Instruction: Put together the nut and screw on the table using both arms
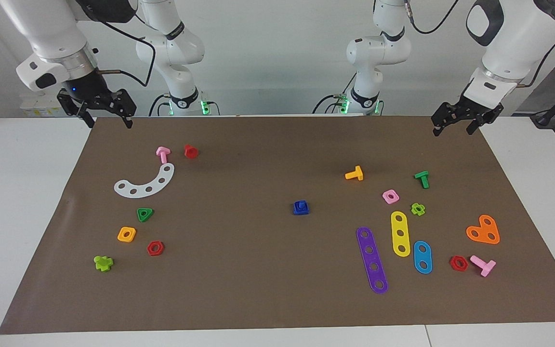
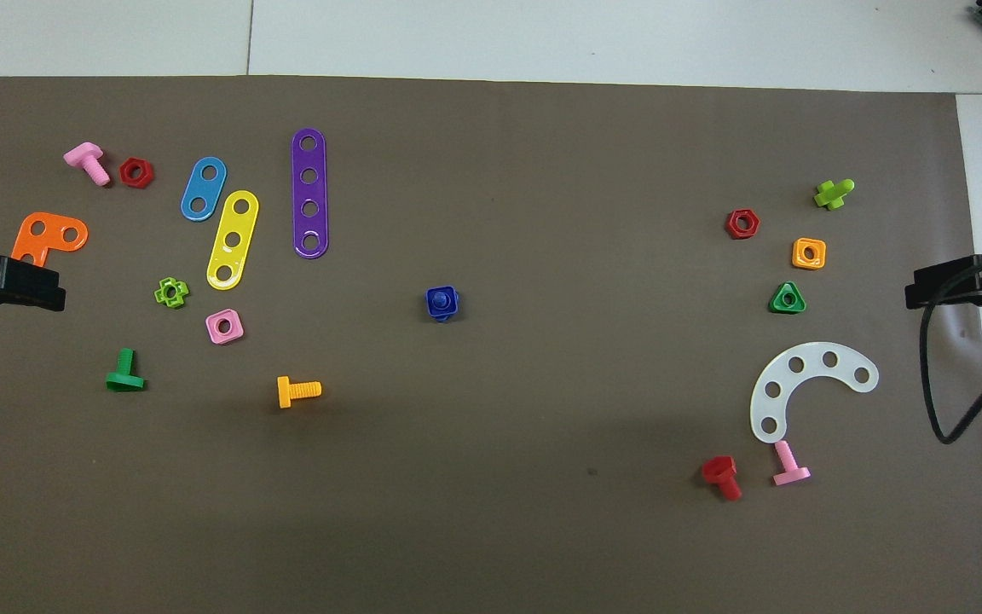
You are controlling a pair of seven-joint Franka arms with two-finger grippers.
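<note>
At the upper left of the facing view the right claw is held raised over the mat's robot-side corner, its fingers spread apart and nothing gripped; at the upper right the left claw is held likewise over the mat's other corner, fingers parted and empty; both arms are seen waiting. Near the centre of the frame, on the brown rectangular mat laid over the white tabletop, the small dark-blue square plastic nut is seen with the dark-blue plastic screw seated in it, the two touching as one piece; in the overhead view the pair is found mid-frame. Right of it in the facing view an orange T-shaped plastic screw is lain, and lower right a purple four-hole plastic strip.
</note>
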